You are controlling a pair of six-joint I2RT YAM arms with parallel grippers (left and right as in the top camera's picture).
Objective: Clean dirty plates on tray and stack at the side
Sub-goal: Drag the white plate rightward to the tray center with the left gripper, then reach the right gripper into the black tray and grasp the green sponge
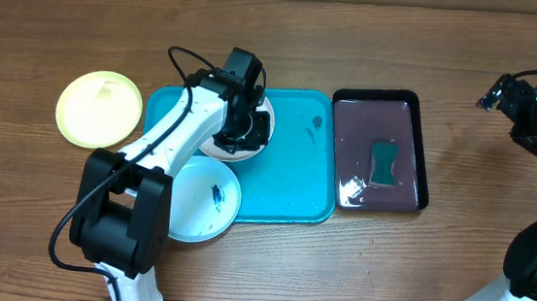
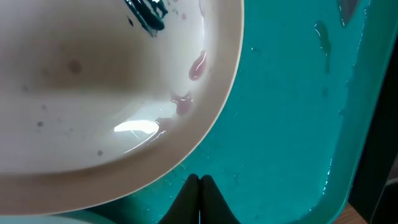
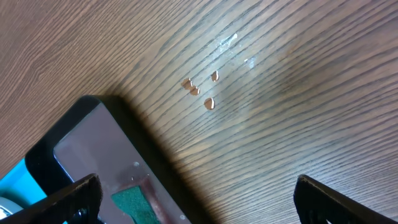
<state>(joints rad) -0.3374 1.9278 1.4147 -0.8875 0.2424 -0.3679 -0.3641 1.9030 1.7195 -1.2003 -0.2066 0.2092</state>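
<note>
The tray lies flat on the counter, its long axis running left to right in the overhead view. The white plate sits on its far-left part, smeared face up. The blue plate overhangs its near-left edge. The yellow plate lies off it, to the left. The left hand, pressed together on nothing, hovers beside the white plate's rim. The right hand is spread above the counter.

A round white plastic plate fills the upper left, with a dark blue smear at its top edge, pinkish droplets near its right rim and a bright glare on its wet surface. It lies on the flat turquoise plastic tray, which is beaded with water. At the bottom centre the dark left fingers are pressed together, tips just beside the plate's rim, holding nothing.
</note>
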